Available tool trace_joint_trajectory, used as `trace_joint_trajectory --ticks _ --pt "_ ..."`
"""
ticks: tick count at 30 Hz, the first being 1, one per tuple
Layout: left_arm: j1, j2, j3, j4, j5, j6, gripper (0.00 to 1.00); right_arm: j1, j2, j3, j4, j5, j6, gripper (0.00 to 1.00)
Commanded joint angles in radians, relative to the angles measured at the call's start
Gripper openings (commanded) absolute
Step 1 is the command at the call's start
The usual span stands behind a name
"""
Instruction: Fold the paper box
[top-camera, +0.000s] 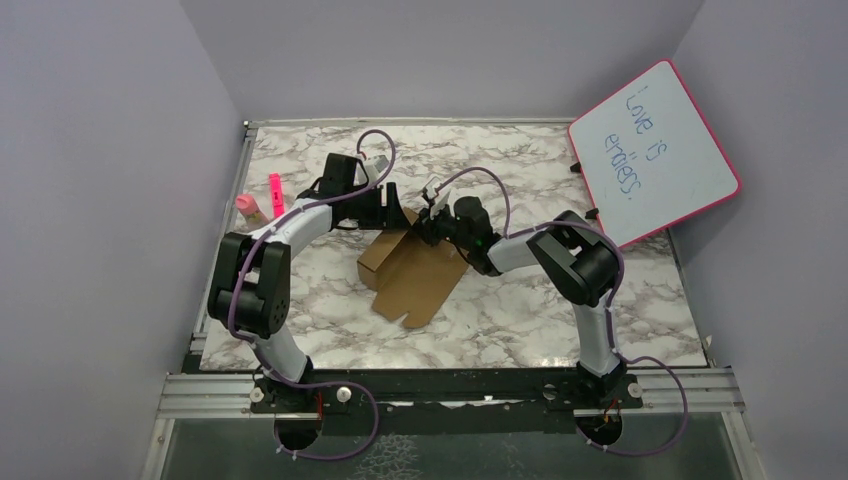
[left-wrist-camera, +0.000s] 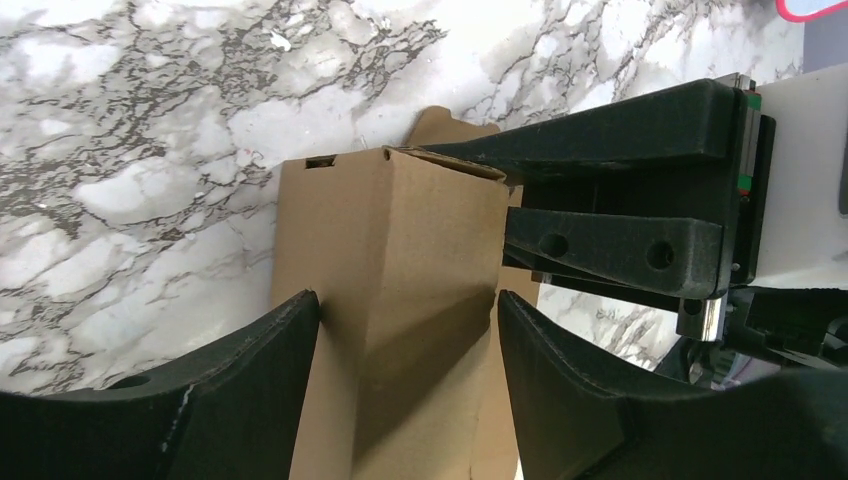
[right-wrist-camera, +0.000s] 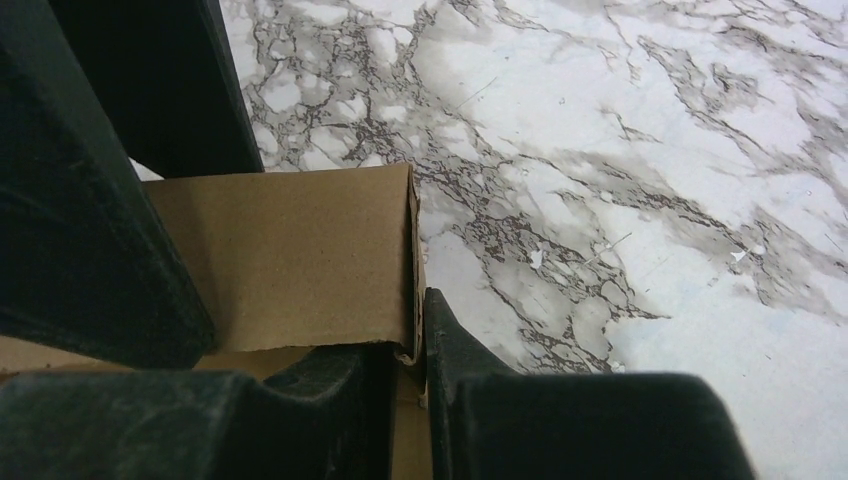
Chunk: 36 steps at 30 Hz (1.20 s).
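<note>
A: What's at the left of the overhead frame?
B: The left gripper (top-camera: 392, 205), jaws spread around a raised panel of the brown paper box (top-camera: 412, 272) at center.
A: To the right?
B: The right gripper (top-camera: 430, 225), pinched tight on a box wall edge; part of the box lies flat on the table (top-camera: 560, 300).

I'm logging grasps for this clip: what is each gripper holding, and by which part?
The right gripper pinches the paper box by the thin edge of an upright flap. The left gripper straddles a raised panel, fingers apart, not clamping.
</note>
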Motion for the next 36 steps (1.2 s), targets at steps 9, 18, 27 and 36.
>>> trace_joint_trajectory --ticks 9,18,27,36 --pt "-0.029 0.030 -0.020 0.049 0.116 -0.051 0.56 0.045 -0.047 -0.035 -0.006 0.246 0.029 0.18" --pt "-0.041 0.031 -0.026 0.058 0.133 -0.058 0.51 0.046 -0.053 -0.044 -0.008 0.317 0.074 0.18" --pt "-0.058 0.036 -0.032 0.067 0.148 -0.067 0.46 0.046 -0.053 -0.035 -0.042 0.401 0.126 0.19" --pt "-0.075 0.034 -0.035 0.073 0.160 -0.071 0.45 0.046 -0.052 -0.032 -0.080 0.486 0.191 0.23"
